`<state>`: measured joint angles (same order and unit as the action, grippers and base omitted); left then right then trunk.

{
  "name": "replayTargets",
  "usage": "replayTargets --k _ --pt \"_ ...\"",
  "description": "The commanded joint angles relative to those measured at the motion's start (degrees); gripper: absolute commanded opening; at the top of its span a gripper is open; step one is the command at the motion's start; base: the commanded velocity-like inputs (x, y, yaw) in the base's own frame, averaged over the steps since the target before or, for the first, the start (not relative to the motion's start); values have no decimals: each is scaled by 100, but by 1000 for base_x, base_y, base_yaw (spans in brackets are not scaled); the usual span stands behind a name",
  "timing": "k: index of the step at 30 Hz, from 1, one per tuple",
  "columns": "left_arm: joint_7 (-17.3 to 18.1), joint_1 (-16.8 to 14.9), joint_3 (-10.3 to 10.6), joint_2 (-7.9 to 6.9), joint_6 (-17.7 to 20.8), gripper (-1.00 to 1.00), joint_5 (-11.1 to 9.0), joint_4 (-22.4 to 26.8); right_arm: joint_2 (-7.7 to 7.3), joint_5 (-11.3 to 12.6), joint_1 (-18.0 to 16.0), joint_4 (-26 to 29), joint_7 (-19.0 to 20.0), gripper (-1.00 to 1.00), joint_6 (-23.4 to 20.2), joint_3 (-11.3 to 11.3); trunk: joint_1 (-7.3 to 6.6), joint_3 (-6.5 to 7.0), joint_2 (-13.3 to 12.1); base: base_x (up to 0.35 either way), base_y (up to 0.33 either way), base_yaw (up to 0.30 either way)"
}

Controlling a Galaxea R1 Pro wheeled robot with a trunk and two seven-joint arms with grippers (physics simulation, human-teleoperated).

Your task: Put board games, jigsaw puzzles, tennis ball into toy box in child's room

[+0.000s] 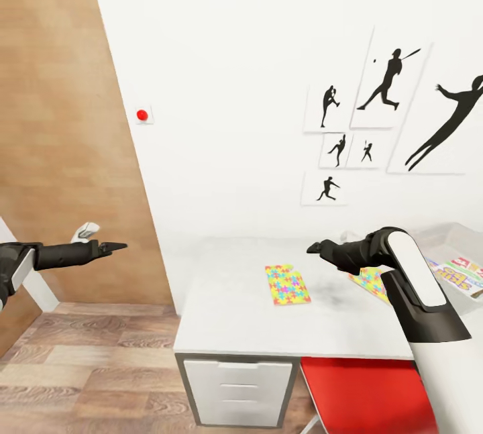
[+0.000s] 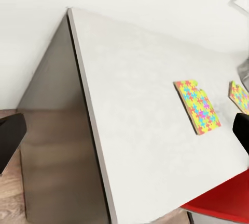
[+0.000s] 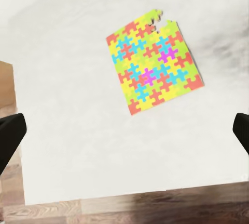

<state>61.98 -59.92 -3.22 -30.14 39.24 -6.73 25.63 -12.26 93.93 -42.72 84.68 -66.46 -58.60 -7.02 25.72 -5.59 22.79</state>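
Pale grey-white table (image 1: pixel 228 313): long desk against the white wall, white drawer unit beneath, red seat (image 1: pixel 365 394) tucked under its front edge.

Jigsaw puzzle, first (image 1: pixel 287 284): flat on the bare tabletop, clear of everything else, one corner notched by missing pieces. Nothing touches it, so it looks the easier pick.

Jigsaw puzzle, second (image 1: pixel 370 281): flat on the table, partly hidden behind the right arm.

Board game (image 1: pixel 459 273): printed cover, lying at the right end of the table. Around it, a pale translucent tray (image 1: pixel 443 236) that may be the toy box; its outline is too faint to be sure.

Right gripper (image 1: pixel 315 247): raised over the table beyond the first puzzle, fingers spread wide in its wrist view, holding nothing. Judged to be lining up over that puzzle (image 3: pixel 154 60), which lies between the fingertips' span.

Left gripper (image 1: pixel 114 246): held out level over the wood-plank floor (image 1: pixel 87 367), well left of the table, apparently parked out of the way. Fingers wide apart in its wrist view, empty.

Wall: baseball silhouette pictures (image 1: pixel 389 82); small red button (image 1: pixel 141 115).
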Motion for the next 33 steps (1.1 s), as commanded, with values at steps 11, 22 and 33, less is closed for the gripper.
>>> replayTargets --k 11,22,33 --pt "8 -4 -2 4 39 100 -23 -2 -4 54 -8 19 -50 100 -38 -2 6 42 13 201 70 7" --pt "7 -3 -3 -3 32 100 -21 -3 -5 55 -8 -1 -46 100 -38 7 6 80 13 36 68 -71" --pt "2 1 -3 9 31 100 -15 0 -9 44 -8 -18 -42 100 -38 7 6 82 13 78 20 -5"
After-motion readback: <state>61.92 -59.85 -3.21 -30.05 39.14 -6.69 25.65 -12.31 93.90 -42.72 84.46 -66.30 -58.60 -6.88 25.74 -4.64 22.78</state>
